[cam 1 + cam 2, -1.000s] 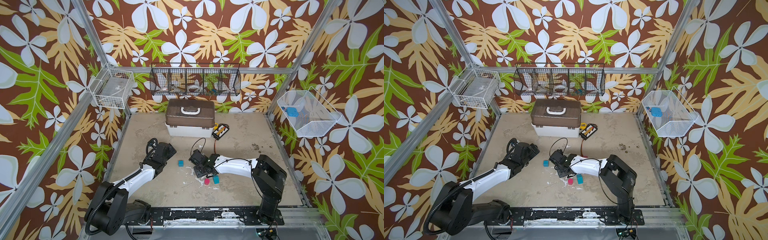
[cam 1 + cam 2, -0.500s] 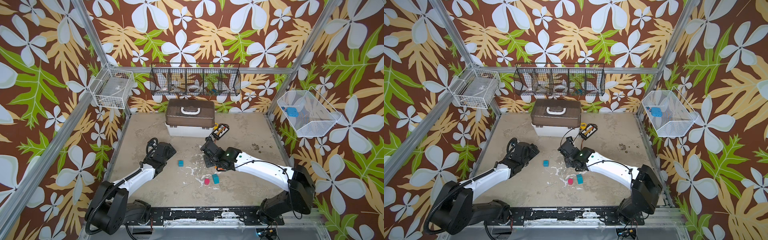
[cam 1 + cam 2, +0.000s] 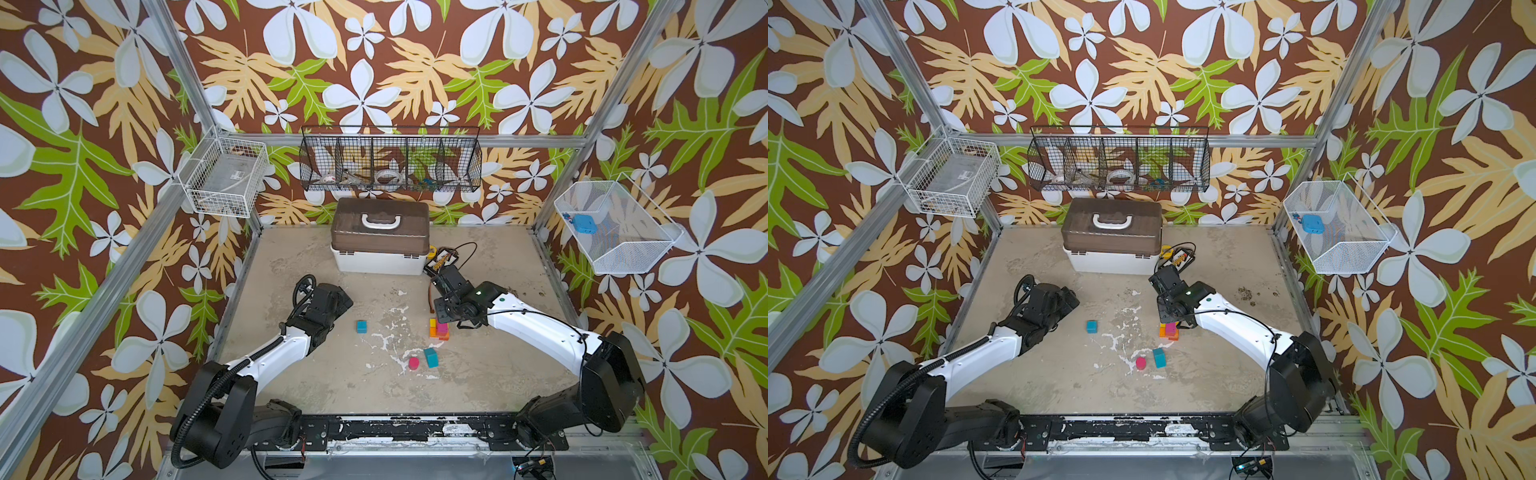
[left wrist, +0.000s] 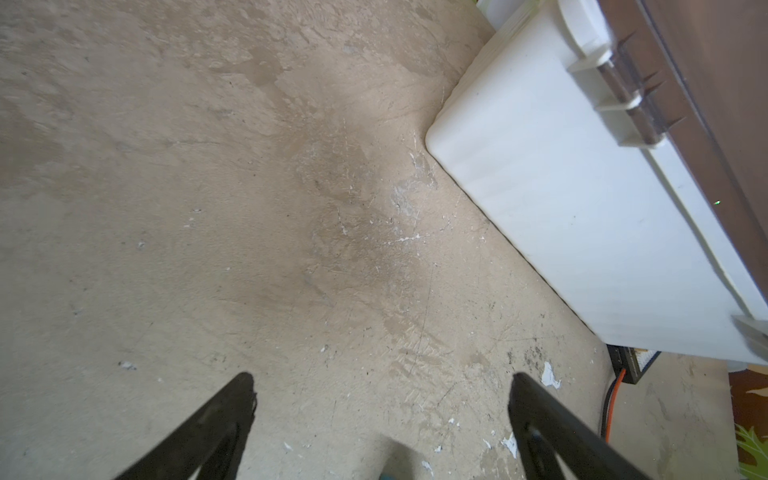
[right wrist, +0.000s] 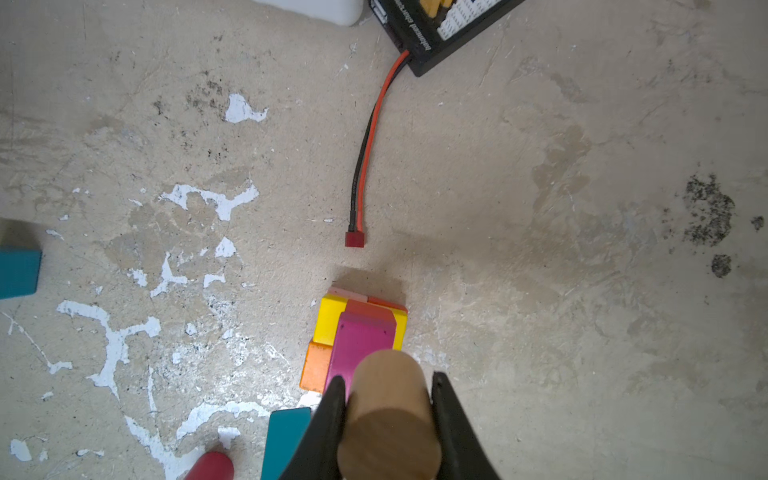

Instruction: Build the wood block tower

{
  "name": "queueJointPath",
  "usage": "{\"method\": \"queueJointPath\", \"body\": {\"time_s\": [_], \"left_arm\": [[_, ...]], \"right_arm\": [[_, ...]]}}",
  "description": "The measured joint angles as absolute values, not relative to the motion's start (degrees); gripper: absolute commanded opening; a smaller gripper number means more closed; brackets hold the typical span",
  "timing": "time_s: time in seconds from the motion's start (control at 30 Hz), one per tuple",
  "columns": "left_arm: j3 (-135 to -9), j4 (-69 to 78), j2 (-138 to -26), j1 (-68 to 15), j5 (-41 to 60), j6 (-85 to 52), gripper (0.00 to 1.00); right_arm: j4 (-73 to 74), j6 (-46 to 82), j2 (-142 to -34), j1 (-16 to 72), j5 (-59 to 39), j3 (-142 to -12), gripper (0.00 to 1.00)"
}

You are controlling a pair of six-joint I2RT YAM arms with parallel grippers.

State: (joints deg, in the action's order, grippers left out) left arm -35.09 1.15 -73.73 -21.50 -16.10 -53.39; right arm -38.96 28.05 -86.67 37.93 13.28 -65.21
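Only from the right wrist: tan cylinder [image 5: 388, 415] clamped in right jaws, close to the tower [image 5: 361, 343]. Left jaws wide, empty.

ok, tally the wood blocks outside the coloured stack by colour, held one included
Teal: 2, a teal wood cube and a longer teal wood bar.
Red: 1, a red wood cylinder beside the bar.
Tan: 1, a plain tan wood cylinder in the right gripper.
Total: 4.
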Motion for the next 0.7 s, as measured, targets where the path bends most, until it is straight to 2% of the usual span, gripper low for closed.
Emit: {"method": "queueJointPath", "body": {"time_s": [0.13,0.4,0.53,0.57,0.7], "left_arm": [[-34.96,1.67,-73.23,-21.5,-14.09,-52.03,0.91],[-31.99,6.61,-68.31,-22.74,-4.97,-49.25,0.91],[-31.55,8.6,-64.45,-25.15,-2.24,-47.68,0.93],[-31.4,9.3,-63.51,-25.65,-1.63,-47.55,0.99],[-30.2,11.79,-60.97,-26.28,-0.78,-46.11,1.0]], "right_arm": [[-38.92,27.59,-87.55,37.87,12.32,-65.25,0.2],[-37.6,26.92,-87.72,37.85,10.61,-64.34,0.2],[-37.21,26.79,-88.31,37.82,10.35,-64.07,0.2],[-37.1,26.79,-88.44,37.82,10.31,-64.03,0.2],[-36.64,26.76,-89.06,37.76,9.91,-63.77,0.21]]}}
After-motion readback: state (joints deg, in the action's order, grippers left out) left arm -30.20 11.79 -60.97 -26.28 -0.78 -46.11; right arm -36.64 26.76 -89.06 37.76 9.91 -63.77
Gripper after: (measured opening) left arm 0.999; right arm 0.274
